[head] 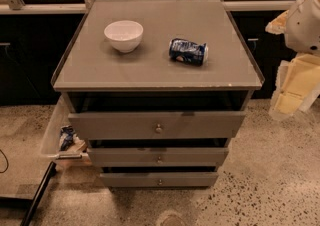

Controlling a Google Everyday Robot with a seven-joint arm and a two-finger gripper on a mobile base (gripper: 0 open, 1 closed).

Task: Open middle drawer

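Note:
A grey cabinet stands in the middle of the camera view with three drawer fronts, each with a small round knob. The middle drawer sits between the taller top drawer and the slimmer bottom drawer; its knob is at centre. All three fronts stand a little out from the cabinet, with dark gaps above them. My gripper hangs at the far right, beside the cabinet's right edge and well away from the knobs, below the white arm.
A white bowl and a blue can lying on its side rest on the cabinet top. A clear plastic bin with items stands on the floor left of the drawers. Dark cabinets run along the back. A black bar lies at lower left.

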